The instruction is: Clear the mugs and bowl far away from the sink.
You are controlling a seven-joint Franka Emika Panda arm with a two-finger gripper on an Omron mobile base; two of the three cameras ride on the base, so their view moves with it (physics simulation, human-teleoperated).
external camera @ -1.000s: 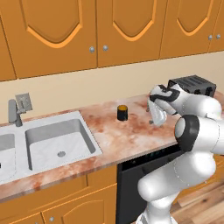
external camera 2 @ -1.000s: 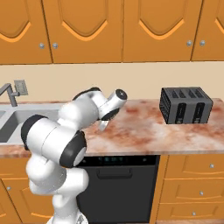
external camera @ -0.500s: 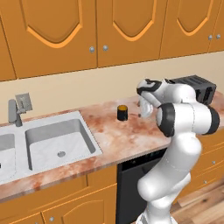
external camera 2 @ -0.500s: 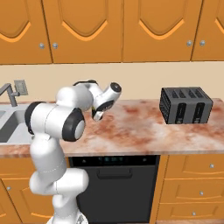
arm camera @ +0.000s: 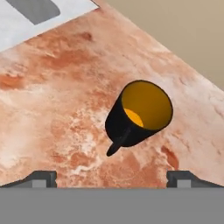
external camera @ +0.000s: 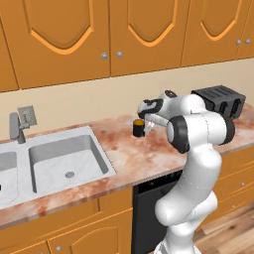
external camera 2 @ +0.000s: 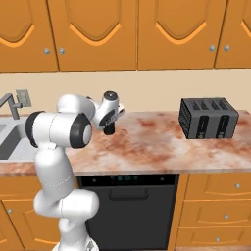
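On the marble counter [external camera: 124,154], right of the sink [external camera: 54,161], stands the black mug [arm camera: 138,114] with its orange inside. The gripper [arm camera: 111,178] hangs above it, fingers spread wide, grasping nothing.

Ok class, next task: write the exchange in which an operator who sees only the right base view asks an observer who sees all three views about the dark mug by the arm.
Operator: The hand hides most of that mug. Are the jaws on it?
Observer: No. The hand view shows the jaws wide open, with the black mug ahead of them, untouched.
Operator: Where does its handle point?
Observer: In the hand view, the handle points back toward the hand, a little to one side.
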